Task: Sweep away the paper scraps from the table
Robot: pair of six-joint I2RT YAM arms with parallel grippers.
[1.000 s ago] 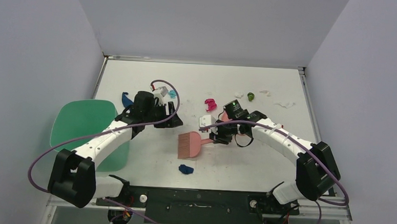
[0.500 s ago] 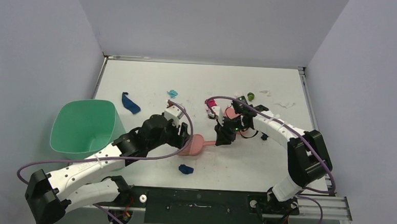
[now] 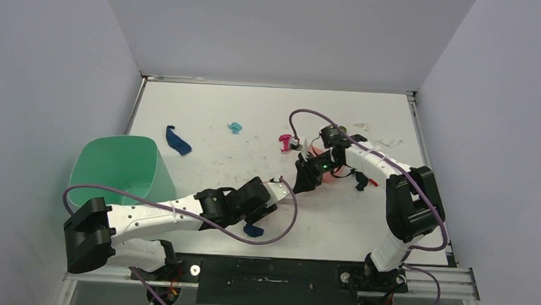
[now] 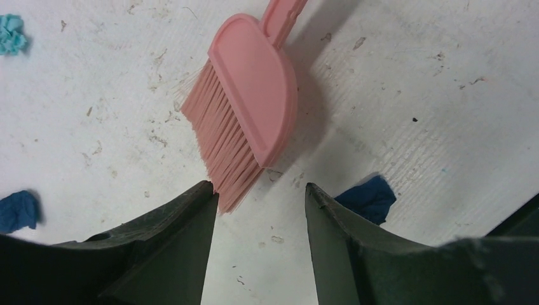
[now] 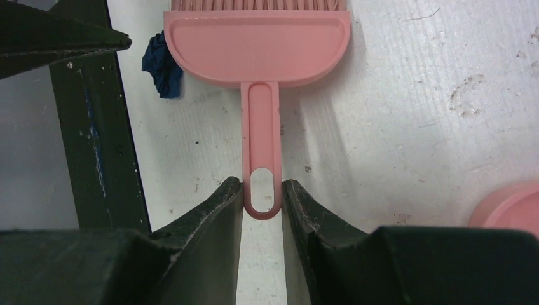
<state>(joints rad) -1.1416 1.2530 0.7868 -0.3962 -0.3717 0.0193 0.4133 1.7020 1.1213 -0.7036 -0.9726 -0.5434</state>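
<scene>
one blue scrap (image 4: pixel 365 198) lies beside spread left tool (image 4: pixel 259 188); right tool (image 5: pixel 260 183) grips brush (image 5: pixel 257 44).

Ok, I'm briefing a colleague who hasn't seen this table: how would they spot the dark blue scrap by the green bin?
Start at the mint-green bin at the table's left edge and look just past its far right corner. The dark blue scrap lies there alone on the white top. Unlike the balled dark blue wad near the front edge, it is a long curved strip.
</scene>
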